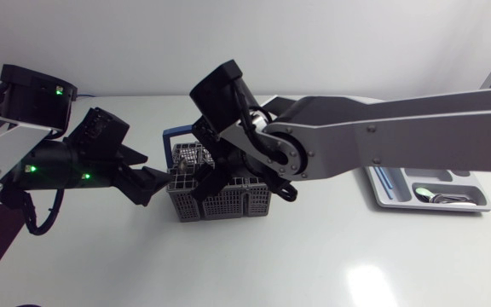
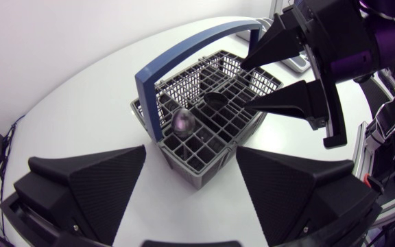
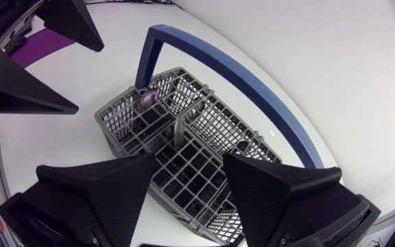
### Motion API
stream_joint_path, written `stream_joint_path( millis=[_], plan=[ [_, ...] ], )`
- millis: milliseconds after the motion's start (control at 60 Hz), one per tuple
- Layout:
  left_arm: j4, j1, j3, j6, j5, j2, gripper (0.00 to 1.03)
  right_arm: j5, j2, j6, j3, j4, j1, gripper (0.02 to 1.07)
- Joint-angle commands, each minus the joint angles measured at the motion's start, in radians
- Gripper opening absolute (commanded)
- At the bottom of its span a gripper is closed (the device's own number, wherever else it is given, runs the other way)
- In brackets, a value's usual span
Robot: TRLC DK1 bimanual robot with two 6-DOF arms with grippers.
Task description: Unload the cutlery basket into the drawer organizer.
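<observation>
The grey mesh cutlery basket (image 1: 228, 203) with a blue handle (image 2: 184, 58) stands mid-table. A spoon bowl (image 2: 182, 121) and a dark round piece (image 2: 216, 101) stick up from its compartments; the right wrist view also shows the spoon (image 3: 147, 99) and a thin upright utensil (image 3: 180, 127). My right gripper (image 1: 207, 175) hangs open just above the basket, nothing between its fingers (image 3: 101, 192). My left gripper (image 1: 162, 183) stands open at the basket's left end, its fingers (image 2: 108, 182) apart from the mesh. The drawer organizer (image 1: 476, 205) lies at the right.
The organizer holds a metal piece (image 1: 440, 198) in one compartment and a blue item (image 1: 386, 179) in another. The two grippers are close together at the basket. Bare white table (image 1: 356, 264) lies in front.
</observation>
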Motion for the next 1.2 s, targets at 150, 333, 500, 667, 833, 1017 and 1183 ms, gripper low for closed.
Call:
stream_joint_path(
  millis=[150,333,500,667,833,1017,1183],
  plan=[
    [0.005,0.014,-0.034,0.012,0.006,-0.017,0.91,0.048,0.065,0.033,0.069,0.015,0.019,0.69],
    [0.005,0.022,-0.038,0.012,0.007,-0.017,0.91,0.067,0.105,0.033,0.095,0.012,0.021,0.62],
    [0.007,0.026,-0.043,0.012,0.009,-0.017,0.91,0.081,0.142,0.033,0.124,0.011,0.024,0.61],
    [0.007,0.028,-0.043,0.012,0.009,-0.017,0.91,0.098,0.171,0.033,0.148,0.006,0.03,0.54],
    [0.01,0.028,-0.044,0.012,0.009,-0.017,0.91,0.121,0.189,0.029,0.157,0.003,0.031,0.46],
    [0.013,0.028,-0.047,0.011,0.009,-0.017,0.91,0.13,0.197,0.015,0.154,0.0,0.036,0.29],
    [0.013,0.028,-0.049,0.011,0.009,-0.017,0.91,0.14,0.205,-0.004,0.148,0.001,0.039,0.17]
  ],
)
